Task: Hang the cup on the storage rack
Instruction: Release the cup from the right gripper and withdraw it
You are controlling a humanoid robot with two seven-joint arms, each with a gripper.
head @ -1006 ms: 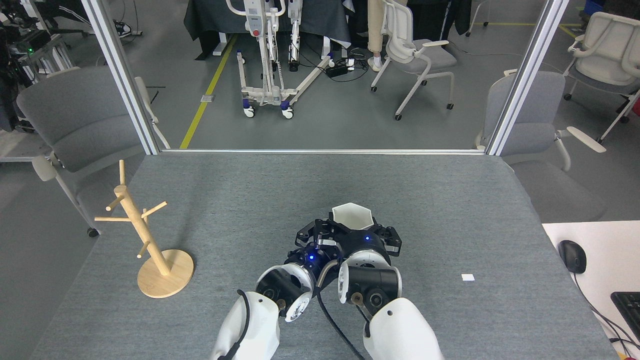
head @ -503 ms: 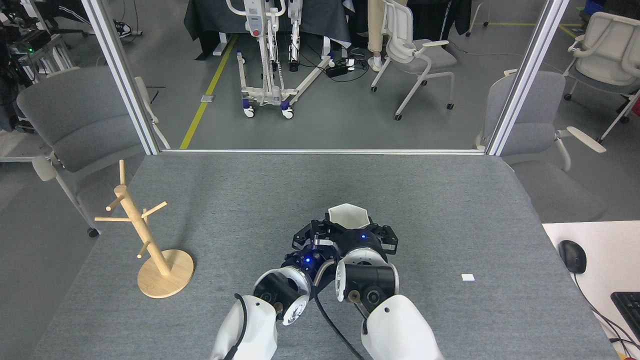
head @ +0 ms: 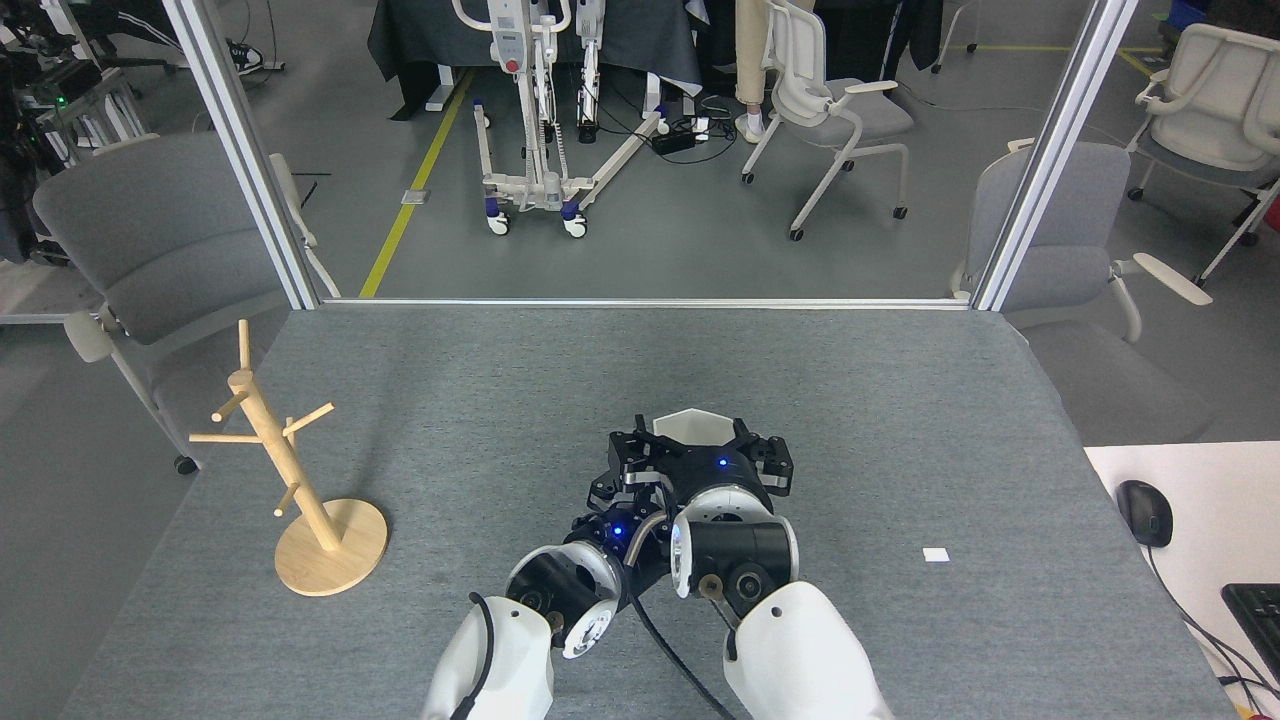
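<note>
The white cup [head: 693,424] shows only its hexagonal rim just beyond my right gripper [head: 692,438], at the middle of the grey table. Dark fingers stand on either side of the rim, but the cup is held by my left gripper, and this one is open. The cup's body and handle are hidden behind the gripper. My left gripper [head: 622,487] sits close against the right one's left side, largely covered by it, and its jaws cannot be made out. The wooden storage rack [head: 287,463] stands on its round base near the table's left edge, far left of both grippers, with bare pegs.
A small white tag [head: 935,555] lies on the table [head: 500,400] to the right. A white side desk with a mouse [head: 1144,512] and keyboard [head: 1255,610] adjoins the right edge. Metal frame posts [head: 240,150] rise at the far corners, with grey chairs beyond.
Both grippers and the cup have barely moved. The right gripper now covers more of the cup's rim. The rack has not moved.
</note>
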